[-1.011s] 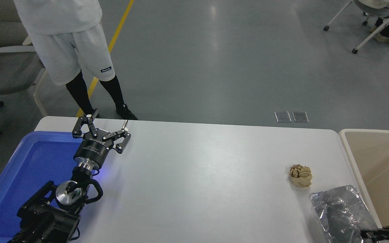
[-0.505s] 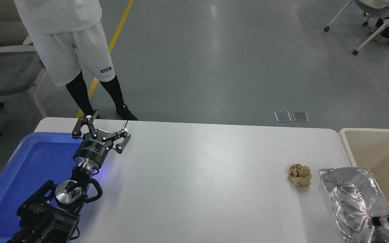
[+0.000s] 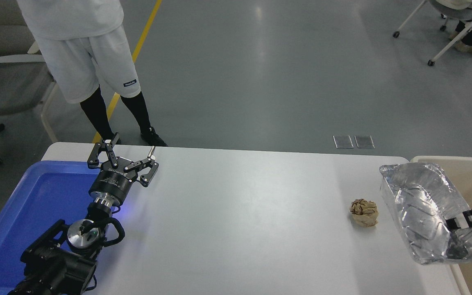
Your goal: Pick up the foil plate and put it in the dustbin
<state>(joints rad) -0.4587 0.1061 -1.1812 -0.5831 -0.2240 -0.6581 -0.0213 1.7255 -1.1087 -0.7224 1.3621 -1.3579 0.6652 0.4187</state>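
The foil plate point(image 3: 418, 205) is a shiny crinkled silver tray held tilted in the air at the table's right end, over the left rim of the beige dustbin point(image 3: 471, 170). My right gripper point(image 3: 459, 223) comes in from the right edge and is shut on the plate's near right rim. My left gripper point(image 3: 127, 153) is open and parked at the lower left, over the far edge of the blue tray.
A small crumpled brown paper ball point(image 3: 364, 212) lies on the white table point(image 3: 240, 213) just left of the plate. A blue plastic tray point(image 3: 35, 205) sits at the left end. A person point(image 3: 80, 53) stands beyond the table's far left corner.
My right gripper has lifted the foil plate off the table and carried it up and away from me, toward the dustbin. The left arm has not moved.
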